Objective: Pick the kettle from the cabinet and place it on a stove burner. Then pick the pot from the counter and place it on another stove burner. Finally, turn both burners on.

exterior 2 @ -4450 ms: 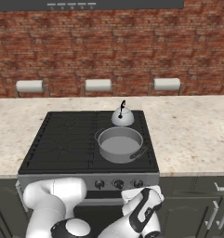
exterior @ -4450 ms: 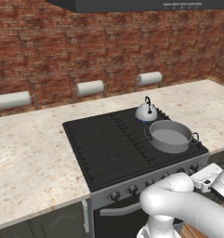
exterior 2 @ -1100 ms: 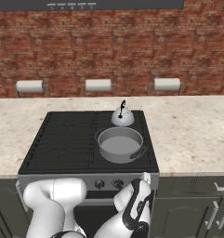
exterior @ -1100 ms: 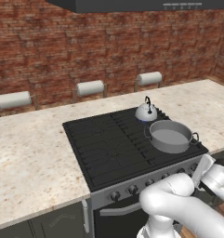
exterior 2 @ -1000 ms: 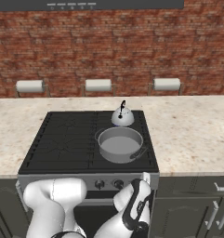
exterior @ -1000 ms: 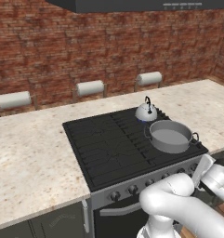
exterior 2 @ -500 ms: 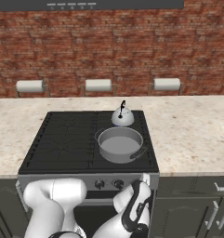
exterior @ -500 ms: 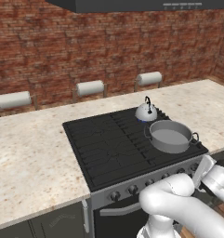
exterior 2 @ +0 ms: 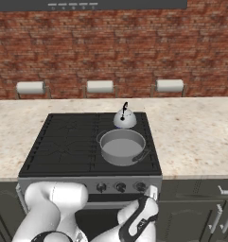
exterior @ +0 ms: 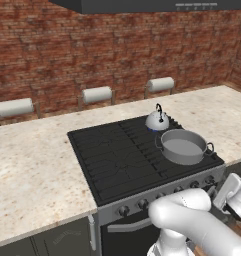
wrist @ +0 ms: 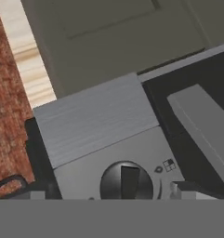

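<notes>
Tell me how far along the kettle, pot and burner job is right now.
Placing looks done: the kettle sits on a rear right burner and the pot on the front right one. In hand: the gripper is down at the range front, jaws spread in front of a knob. Left: whether the pot's burner is lit cannot be told.

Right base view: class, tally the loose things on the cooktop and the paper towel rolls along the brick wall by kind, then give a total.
Kettle: 1
Pot: 1
Paper towel rolls: 3
Total: 5
</notes>
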You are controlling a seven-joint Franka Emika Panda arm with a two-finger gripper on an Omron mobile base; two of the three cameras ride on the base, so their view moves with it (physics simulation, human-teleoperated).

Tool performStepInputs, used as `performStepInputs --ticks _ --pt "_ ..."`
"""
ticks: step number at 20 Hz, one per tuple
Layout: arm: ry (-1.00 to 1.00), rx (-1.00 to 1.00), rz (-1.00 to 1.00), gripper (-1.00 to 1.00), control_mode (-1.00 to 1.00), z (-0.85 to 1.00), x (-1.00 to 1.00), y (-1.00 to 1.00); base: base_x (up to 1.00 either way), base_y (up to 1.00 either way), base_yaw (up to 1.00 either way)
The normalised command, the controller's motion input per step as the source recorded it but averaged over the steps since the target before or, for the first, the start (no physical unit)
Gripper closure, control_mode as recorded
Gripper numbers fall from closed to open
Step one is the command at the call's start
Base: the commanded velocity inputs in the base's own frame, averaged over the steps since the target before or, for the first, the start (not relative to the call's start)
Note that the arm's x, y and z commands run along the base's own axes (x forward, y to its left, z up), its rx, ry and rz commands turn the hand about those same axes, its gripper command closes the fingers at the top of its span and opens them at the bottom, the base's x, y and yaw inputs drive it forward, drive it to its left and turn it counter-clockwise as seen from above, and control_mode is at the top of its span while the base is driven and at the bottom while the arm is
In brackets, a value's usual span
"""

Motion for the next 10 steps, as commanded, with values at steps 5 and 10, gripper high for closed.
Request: performStepInputs --ticks 5,10 --pt "0.0 0.01 0.0 -1.0 -1.0 0.06 -0.34 -0.35 0.0 0.0 0.0" --pt "0.0 0.0 0.0 -1.0 -1.0 0.05 -0.33 -0.3 0.0 0.0 0.0"
